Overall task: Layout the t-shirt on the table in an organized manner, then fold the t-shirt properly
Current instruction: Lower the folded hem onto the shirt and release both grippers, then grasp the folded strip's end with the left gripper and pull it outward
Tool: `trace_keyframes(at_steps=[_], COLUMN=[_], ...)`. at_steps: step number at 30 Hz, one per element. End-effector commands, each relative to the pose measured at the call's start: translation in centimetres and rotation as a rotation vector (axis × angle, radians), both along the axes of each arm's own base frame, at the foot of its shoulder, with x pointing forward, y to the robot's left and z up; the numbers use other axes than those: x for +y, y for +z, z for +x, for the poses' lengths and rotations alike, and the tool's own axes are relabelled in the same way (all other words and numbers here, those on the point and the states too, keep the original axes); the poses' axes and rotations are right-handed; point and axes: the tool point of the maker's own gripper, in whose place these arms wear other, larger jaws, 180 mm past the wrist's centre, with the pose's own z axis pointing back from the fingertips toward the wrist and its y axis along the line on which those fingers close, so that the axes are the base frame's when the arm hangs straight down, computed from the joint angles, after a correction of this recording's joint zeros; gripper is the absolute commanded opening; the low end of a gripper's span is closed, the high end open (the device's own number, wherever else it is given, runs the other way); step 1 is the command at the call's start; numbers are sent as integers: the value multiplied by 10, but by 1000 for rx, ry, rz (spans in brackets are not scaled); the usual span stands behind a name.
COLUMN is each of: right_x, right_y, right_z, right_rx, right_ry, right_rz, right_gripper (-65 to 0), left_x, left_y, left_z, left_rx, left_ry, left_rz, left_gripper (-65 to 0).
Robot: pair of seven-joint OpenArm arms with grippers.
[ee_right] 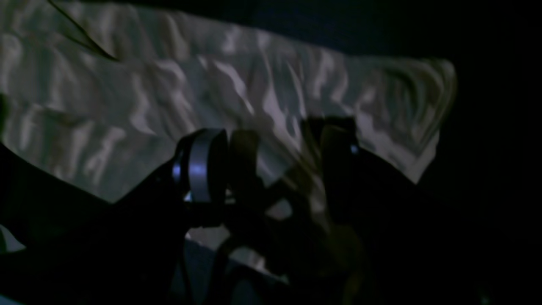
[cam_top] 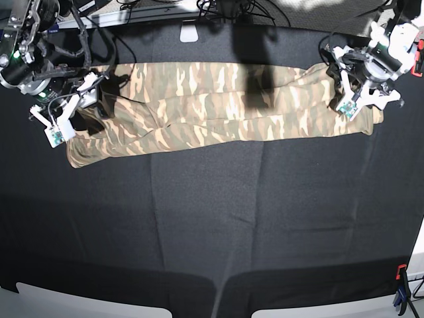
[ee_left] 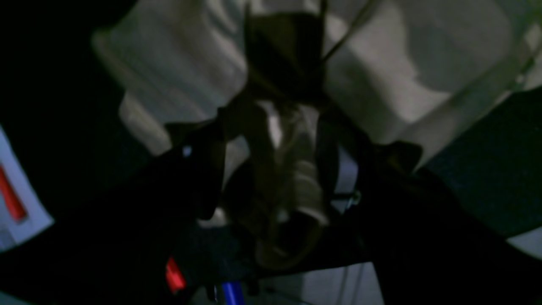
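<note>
The table point(cam_top: 212, 232) is covered in black cloth and takes up nearly the whole base view; most of its surface lies bare toward the near edge. The t-shirt point(cam_top: 218, 106) is stretched into a long, narrow band across the far part of the table, running between the two arms; lengthwise folds and ridges are visible along it, so it is judged gathered rather than laid flat.

The right gripper point(cam_top: 66, 116) is positioned at one end of the band; its jaws are seen standing apart in the right wrist view, with camouflage fabric lying between and under them but not pinched. The left gripper point(cam_top: 358, 93) is positioned at the opposite end; its jaws are likewise spread, and a bunched fold of cloth is seen lying in the gap, though blur prevents a firm reading of contact.

Risk is judged as follows: with both ends released, the band may slacken and its ridges may settle into creases; loose fabric resting between the spread jaws may be snagged and dragged if either arm is lifted away; any fold made over the gathered layers would be uneven.
</note>
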Motion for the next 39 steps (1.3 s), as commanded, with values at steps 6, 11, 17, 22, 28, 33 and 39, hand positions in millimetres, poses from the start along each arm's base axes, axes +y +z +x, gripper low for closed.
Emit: trace_keyframes(at_steps=[6, 11, 17, 22, 28, 33, 39], right_x=[18, 27, 29, 29, 28, 28, 29], right_y=[50, 67, 71, 70, 70, 70, 70], right_z=[15, 16, 15, 15, 15, 15, 15], right_rx=[-186, -239, -247, -247, -244, -242, -246], right_ry=[61, 91, 97, 97, 97, 96, 97], right_rz=[6, -19, -25, -25, -26, -28, -25], right_gripper=[-314, -314, -314, -314, -314, -314, -314], left_x=[-2, 13, 32, 53, 79, 59, 43], left_y=[40, 58, 31, -1, -8, 23, 40], left_z=[18, 27, 18, 16, 12, 34, 50], left_rx=[-136, -224, -153, -130, -129, -241, -281], left_ry=[7, 67, 93, 97, 221, 198, 210], left_rz=[39, 123, 166, 189, 235, 185, 92], left_gripper=[-323, -323, -323, -323, -324, -324, -324])
